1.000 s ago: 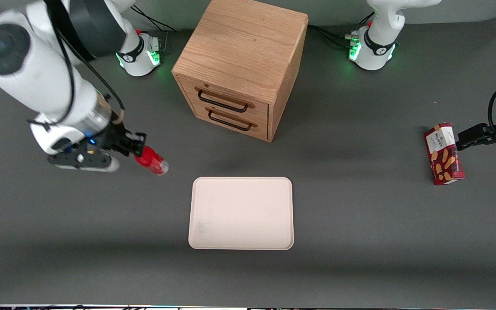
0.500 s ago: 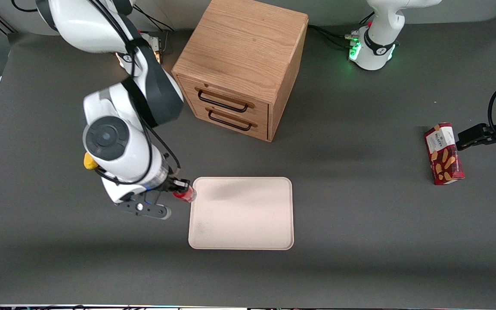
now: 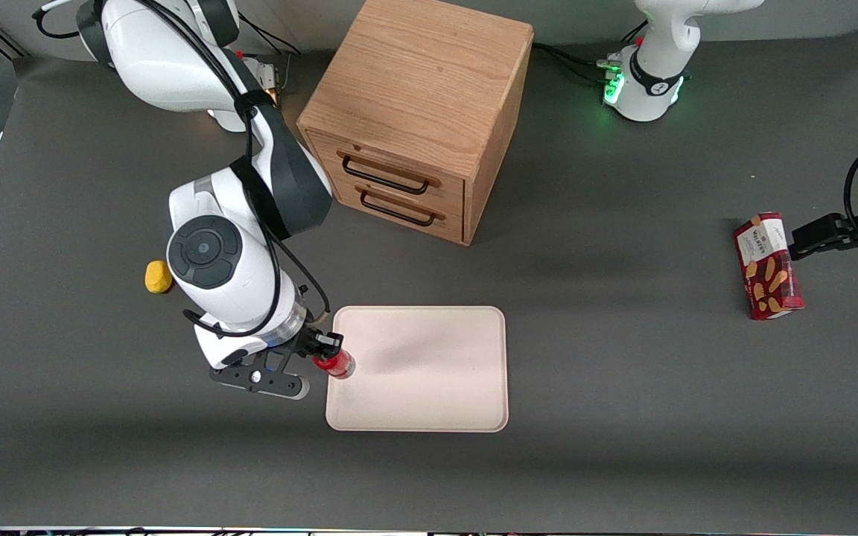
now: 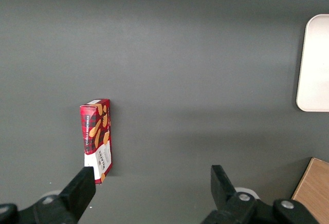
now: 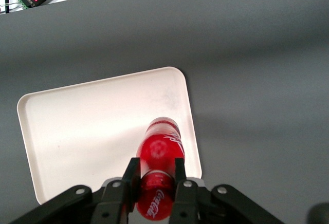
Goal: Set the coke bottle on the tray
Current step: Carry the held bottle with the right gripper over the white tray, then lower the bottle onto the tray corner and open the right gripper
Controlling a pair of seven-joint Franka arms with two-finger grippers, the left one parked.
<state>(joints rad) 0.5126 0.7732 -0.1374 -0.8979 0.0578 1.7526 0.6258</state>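
Note:
The small red coke bottle is held in my right gripper, whose fingers are shut on its body. The bottle hangs well above the pale cream tray, over the tray edge nearest the working arm. In the right wrist view the bottle points down at the tray surface close to its rim. The bottle does not touch the tray.
A wooden two-drawer cabinet stands farther from the front camera than the tray. A yellow lump lies beside the working arm. A red snack box lies toward the parked arm's end of the table.
My gripper has carried the coke bottle from out beside the working arm's end in toward the tray, and now holds it over the tray's edge.

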